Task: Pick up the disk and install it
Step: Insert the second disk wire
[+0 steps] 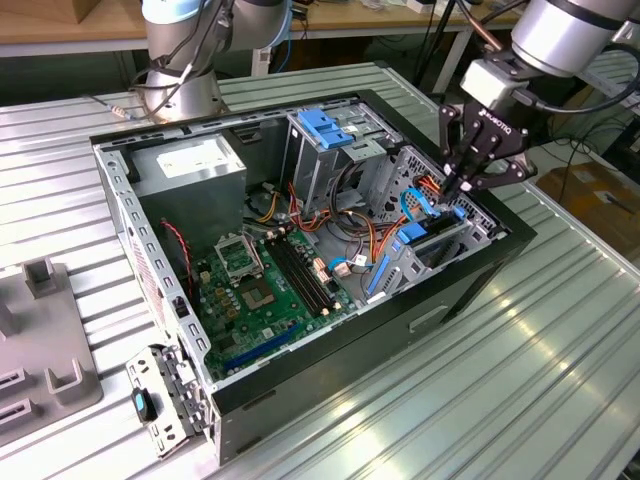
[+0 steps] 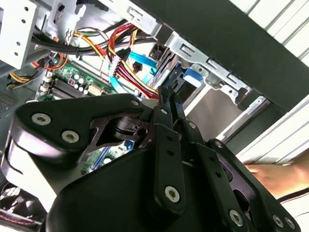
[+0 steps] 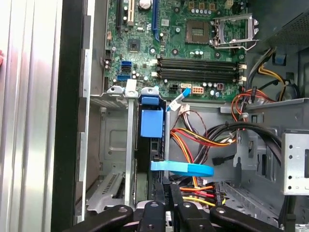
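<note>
Open computer case [image 1: 480,270] lying on its side on a ribbed metal desk [image 1: 520,380], seen from the exterior view with its interior exposed. The motherboard [image 1: 265,285] occupies the case floor toward 7 o'clock from the case centre; the grey power supply [image 1: 195,170] sits toward 10 o'clock; a tall grey cage topped by a fixed blue bracket [image 1: 325,128] stands toward 12 o'clock.

The arm descends from 1 o'clock of the exterior view, and its black hand [image 1: 463,185] hangs over the drive bay at the case's 3 o'clock side. The hand's fingers [image 2: 169,104] are drawn together, clenched on the upper edge of the disk [image 3: 151,123]. The disk stands on edge in the bay slot [image 3: 128,145], its blue carrier rail [image 1: 418,235] visible among the grey bay walls; how deep it sits in the slot cannot be told.

In the first wrist view, a flat blue cable [image 3: 182,168] crosses just beside the disk, and bundled red, yellow and black wires [image 3: 203,137] run at 3 o'clock of it toward the motherboard's memory slots [image 3: 198,67]. In the second wrist view, the same wire bundle [image 2: 128,63] passes near the fingertips.

Elsewhere on the desk, at 9 o'clock of the exterior view, lies a grey fixture block [image 1: 40,340]; a detached metal panel [image 1: 165,395] leans at the case's 7 o'clock corner.
</note>
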Controlling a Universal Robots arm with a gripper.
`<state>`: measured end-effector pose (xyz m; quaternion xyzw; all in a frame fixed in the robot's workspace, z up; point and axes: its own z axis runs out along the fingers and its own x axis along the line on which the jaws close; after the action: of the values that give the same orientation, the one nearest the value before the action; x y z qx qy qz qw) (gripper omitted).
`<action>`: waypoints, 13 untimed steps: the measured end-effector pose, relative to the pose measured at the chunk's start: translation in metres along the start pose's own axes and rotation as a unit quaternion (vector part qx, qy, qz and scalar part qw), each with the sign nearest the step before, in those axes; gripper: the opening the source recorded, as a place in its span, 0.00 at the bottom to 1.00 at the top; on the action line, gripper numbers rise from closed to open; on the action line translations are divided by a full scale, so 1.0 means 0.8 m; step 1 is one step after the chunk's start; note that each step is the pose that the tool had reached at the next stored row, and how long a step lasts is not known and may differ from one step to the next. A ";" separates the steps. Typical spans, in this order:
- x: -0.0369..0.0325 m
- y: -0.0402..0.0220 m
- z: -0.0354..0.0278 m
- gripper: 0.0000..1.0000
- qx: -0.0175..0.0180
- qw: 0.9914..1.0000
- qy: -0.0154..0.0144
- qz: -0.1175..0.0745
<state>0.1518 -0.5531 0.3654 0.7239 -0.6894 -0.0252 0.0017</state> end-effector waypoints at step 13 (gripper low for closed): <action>0.0043 0.0096 0.0061 0.16 0.025 1.000 0.000 -0.004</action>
<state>0.1442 -0.5567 0.3607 0.7268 -0.6866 -0.0084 -0.0166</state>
